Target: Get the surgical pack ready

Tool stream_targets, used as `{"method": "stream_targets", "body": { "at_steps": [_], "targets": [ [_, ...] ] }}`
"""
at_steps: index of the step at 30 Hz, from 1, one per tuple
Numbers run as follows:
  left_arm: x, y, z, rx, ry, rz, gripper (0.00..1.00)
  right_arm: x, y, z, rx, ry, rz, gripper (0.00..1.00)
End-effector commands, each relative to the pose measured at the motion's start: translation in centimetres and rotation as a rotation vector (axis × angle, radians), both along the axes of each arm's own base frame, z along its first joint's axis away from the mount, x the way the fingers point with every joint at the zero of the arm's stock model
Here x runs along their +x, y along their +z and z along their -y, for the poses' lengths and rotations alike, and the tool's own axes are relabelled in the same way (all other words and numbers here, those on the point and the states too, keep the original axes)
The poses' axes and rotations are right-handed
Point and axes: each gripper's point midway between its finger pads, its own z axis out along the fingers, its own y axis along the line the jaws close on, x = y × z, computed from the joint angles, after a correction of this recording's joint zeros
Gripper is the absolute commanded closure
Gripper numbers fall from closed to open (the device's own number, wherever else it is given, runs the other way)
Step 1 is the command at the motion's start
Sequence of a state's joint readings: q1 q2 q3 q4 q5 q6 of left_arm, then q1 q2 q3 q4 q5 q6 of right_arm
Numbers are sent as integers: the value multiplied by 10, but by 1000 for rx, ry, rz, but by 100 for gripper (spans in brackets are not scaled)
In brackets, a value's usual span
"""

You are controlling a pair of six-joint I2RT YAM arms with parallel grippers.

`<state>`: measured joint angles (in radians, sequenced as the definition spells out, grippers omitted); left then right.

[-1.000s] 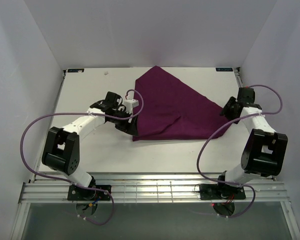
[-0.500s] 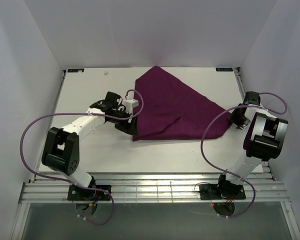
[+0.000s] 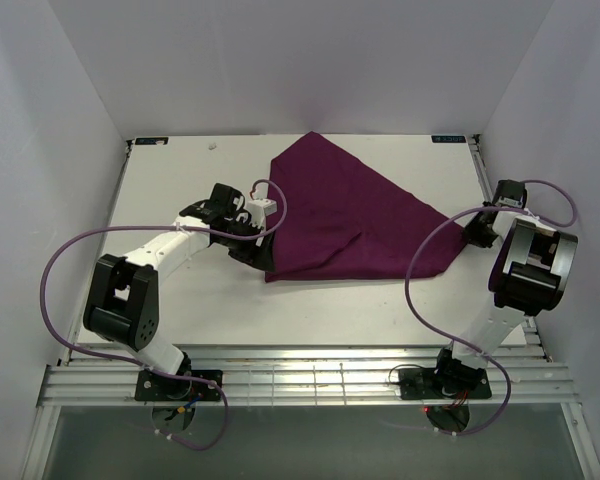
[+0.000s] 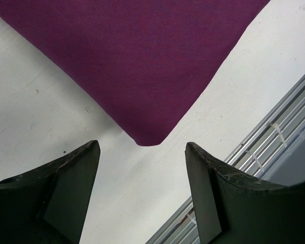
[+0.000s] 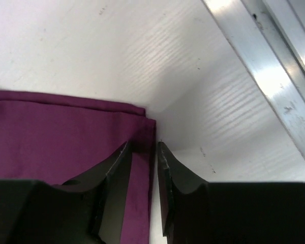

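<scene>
Since the deep-purple folded cloth (image 3: 350, 215) looks soft and limp, pinch its corners; left gripper (image 4: 142, 152) stands wide, right gripper (image 5: 142, 147) narrow, grip undeterminable.

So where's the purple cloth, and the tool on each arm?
Deep-purple folded cloth (image 3: 350, 215): overhead view, middle of its top face.
Left arm's black two-finger tool (image 4: 142, 148): left wrist view, midway between fingertips.
Right arm's black two-finger tool (image 5: 143, 147): right wrist view, midway between fingertips.
</scene>
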<state>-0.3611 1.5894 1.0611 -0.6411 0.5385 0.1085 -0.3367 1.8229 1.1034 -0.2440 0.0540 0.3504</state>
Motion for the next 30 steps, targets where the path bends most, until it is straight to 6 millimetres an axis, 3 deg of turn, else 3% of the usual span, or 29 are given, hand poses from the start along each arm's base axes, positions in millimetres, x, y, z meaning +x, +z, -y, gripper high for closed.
{"method": "stream_targets", "body": {
  "at_steps": [1, 13, 16, 25, 30],
  "targets": [
    [5, 17, 2, -23, -8, 56, 21, -10, -25, -22, 104, 57, -47, 68],
    [5, 17, 0, -15, -7, 65, 21, -2, -28, -32, 155, 95, 13, 92],
    [5, 16, 0, -14, -7, 64, 21, 1, -19, -34, 152, 116, 57, 92],
    [9, 18, 0, -7, -2, 74, 21, -12, 48, -67, 133, 216, 236, 92],
    [13, 18, 1, -7, -3, 75, 21, -17, 107, -113, 79, 326, 363, 92]
  ]
}}
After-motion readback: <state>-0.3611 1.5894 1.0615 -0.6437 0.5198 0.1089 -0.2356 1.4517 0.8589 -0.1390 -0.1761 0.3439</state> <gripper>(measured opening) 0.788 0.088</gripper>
